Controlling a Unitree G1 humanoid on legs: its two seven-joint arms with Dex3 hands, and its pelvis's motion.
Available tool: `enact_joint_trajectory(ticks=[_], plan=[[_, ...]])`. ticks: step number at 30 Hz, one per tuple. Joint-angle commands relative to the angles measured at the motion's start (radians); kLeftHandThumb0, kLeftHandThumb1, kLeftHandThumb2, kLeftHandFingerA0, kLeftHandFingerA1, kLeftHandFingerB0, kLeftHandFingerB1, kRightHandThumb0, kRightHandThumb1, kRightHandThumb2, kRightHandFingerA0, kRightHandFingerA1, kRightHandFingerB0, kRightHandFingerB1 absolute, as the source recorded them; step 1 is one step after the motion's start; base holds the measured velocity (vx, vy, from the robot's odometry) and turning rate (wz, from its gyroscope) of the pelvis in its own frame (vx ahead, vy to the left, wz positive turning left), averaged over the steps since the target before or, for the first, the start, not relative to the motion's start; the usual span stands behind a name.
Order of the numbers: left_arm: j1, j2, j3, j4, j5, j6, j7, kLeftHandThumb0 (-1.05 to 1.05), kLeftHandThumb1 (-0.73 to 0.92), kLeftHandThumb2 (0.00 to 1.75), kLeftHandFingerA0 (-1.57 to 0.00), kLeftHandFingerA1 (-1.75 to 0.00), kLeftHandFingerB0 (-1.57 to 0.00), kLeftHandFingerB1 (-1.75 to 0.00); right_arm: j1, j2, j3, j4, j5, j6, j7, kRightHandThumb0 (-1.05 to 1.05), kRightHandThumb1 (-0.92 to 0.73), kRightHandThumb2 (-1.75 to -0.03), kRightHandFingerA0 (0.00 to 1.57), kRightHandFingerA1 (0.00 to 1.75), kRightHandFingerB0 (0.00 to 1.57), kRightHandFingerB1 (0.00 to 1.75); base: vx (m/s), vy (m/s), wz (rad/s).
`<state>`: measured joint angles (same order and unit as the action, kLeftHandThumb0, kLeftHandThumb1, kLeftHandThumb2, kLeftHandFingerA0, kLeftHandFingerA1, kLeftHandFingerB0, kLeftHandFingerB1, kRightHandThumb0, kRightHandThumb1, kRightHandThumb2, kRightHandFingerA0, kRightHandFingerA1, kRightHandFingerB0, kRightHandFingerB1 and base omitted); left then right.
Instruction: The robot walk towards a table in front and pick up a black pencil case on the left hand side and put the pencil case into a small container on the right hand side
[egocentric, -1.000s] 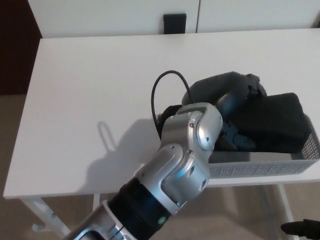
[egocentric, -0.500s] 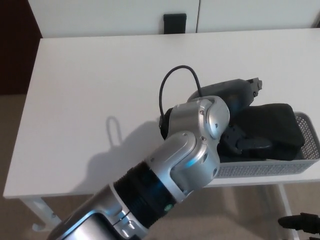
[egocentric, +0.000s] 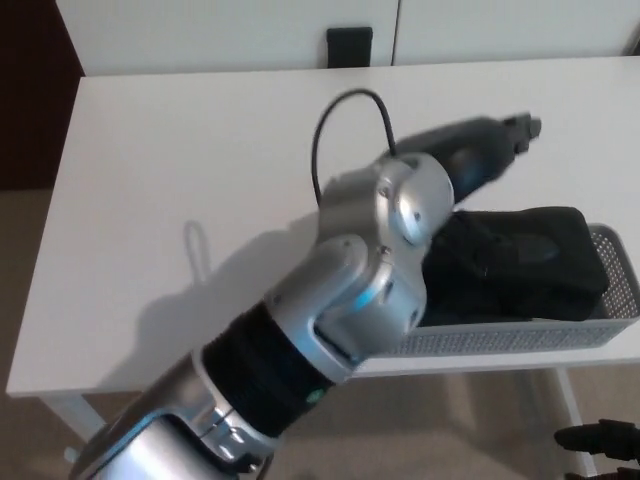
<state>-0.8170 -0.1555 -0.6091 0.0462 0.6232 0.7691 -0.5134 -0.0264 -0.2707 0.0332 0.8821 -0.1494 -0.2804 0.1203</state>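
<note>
Lying inside the grey mesh container (egocentric: 520, 335) at the right edge of the white tabletop (egocentric: 180, 160), the black pencil case (egocentric: 520, 262) looked soft, matte and boxy, filling most of the basket. I saw my left hand (egocentric: 480, 155) raised above it, holding nothing, its dark fingers stretched toward the far right. My right hand (egocentric: 600, 438) barely showed at the bottom corner; I could not tell its state.

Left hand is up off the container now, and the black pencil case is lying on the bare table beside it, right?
Not quite. The left hand is up, but the head view shows the black pencil case lying inside the small container, not on the table beside it.
</note>
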Motion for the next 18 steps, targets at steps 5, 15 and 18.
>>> enact_joint_trajectory(ticks=[5, 15, 18], plan=[[-0.076, 0.058, 0.077, -0.211, -0.038, 0.033, -0.066, -0.92, 0.59, 0.99, 0.0, -0.04, 0.0, -0.06, 0.003, -0.014, 0.016, 0.009, -0.01, 0.007, 0.014, -0.37, -0.61, -0.59, 0.7, 0.46, 0.61, 0.43, 0.0, 0.0, 0.0], [-0.179, 0.235, 0.297, -0.442, -0.109, -0.006, -0.1, -0.9, 0.63, 1.03, 0.0, -0.15, 0.0, -0.1, -0.002, -0.009, 0.014, 0.015, -0.004, 0.016, 0.015, -0.33, -0.63, -0.59, 0.73, 0.47, 0.62, 0.44, 0.0, 0.0, 0.0], [-0.146, 0.333, 0.422, -0.545, -0.167, -0.021, -0.135, -0.82, 0.6, 1.0, 0.0, -0.22, 0.0, -0.15, 0.002, -0.004, 0.007, 0.029, 0.009, 0.006, 0.026, -0.33, -0.63, -0.58, 0.72, 0.47, 0.62, 0.43, 0.0, 0.0, 0.0]])
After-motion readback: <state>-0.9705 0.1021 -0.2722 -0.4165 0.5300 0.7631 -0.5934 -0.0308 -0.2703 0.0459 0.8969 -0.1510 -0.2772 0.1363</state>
